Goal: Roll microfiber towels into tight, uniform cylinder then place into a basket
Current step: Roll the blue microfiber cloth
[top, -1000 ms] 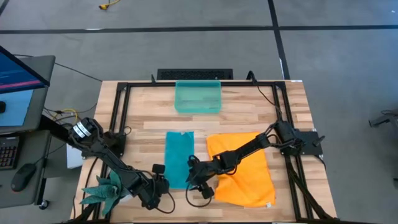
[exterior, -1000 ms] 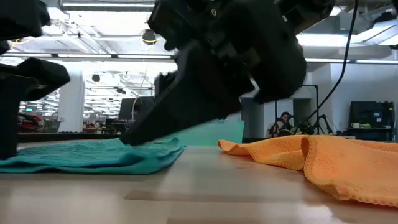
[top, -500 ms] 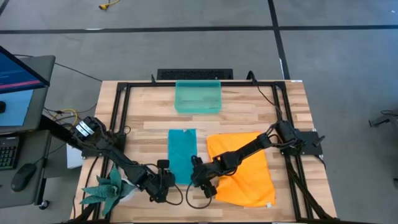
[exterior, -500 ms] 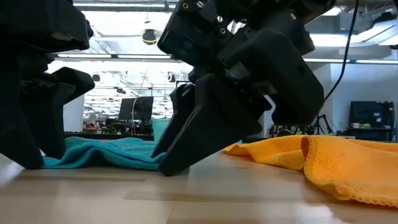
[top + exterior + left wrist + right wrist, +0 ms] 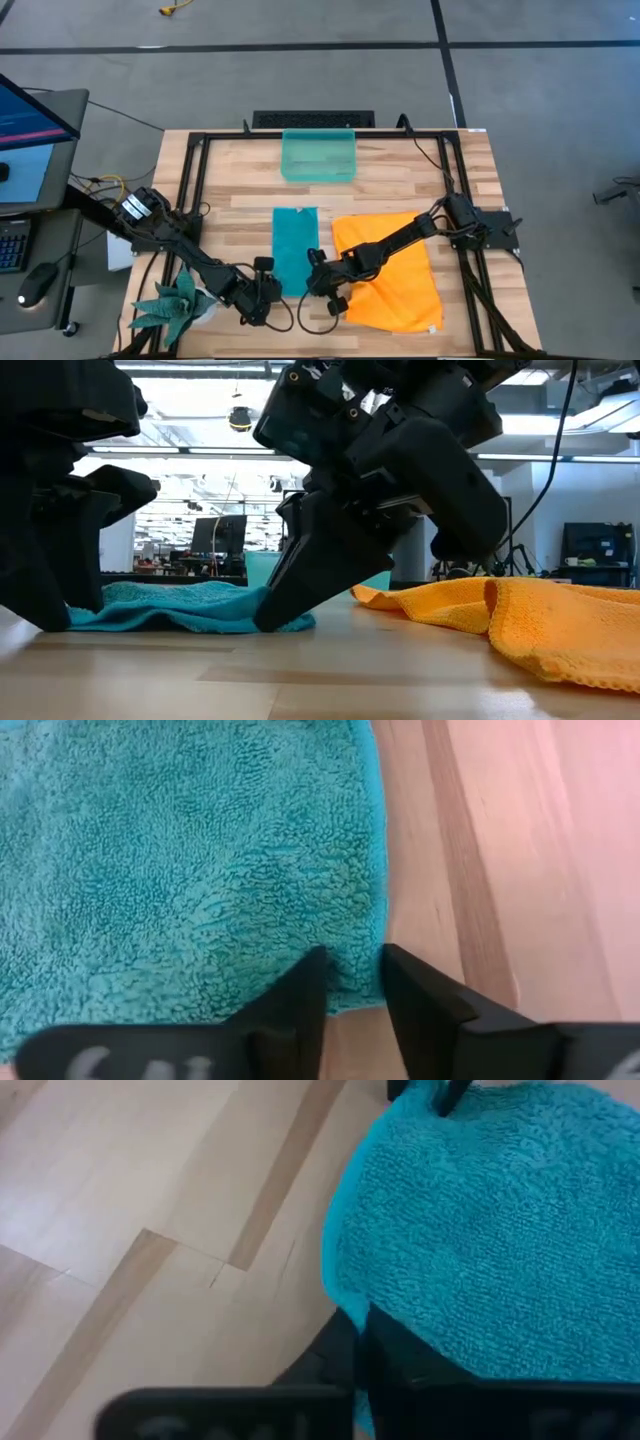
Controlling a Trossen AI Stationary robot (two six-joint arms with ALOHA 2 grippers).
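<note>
Table [image 5: 400,190]: light wooden slab top, bordered by a black metal frame [image 5: 190,180].

Orange towel [image 5: 395,270]: the larger cloth, lay spread and somewhat rumpled on the right half of the table, near side; the right arm reached across it.

Teal towel [image 5: 295,250]: narrower strip, lay flat just left of the orange towel, its long side running far to near. Its near edge was bunched slightly upward in the low view [image 5: 190,608].

Basket [image 5: 318,157]: translucent teal-green bin, stood at the far middle of the table, well apart from both towels.

Green spiky plant [image 5: 168,305]: sat at the near left corner, beside the left arm.

Right gripper [image 5: 322,288]: at the near right corner of the teal towel, fingers drawn together and pinching that corner, the dark fingers lying over the cloth in the right wrist view [image 5: 400,1350].

Left gripper [image 5: 262,290]: at the near left corner of the teal towel, fingers [image 5: 300,1005] standing a narrow gap apart, straddling the cloth's near edge; whether they pinched the cloth could not be told.
</note>
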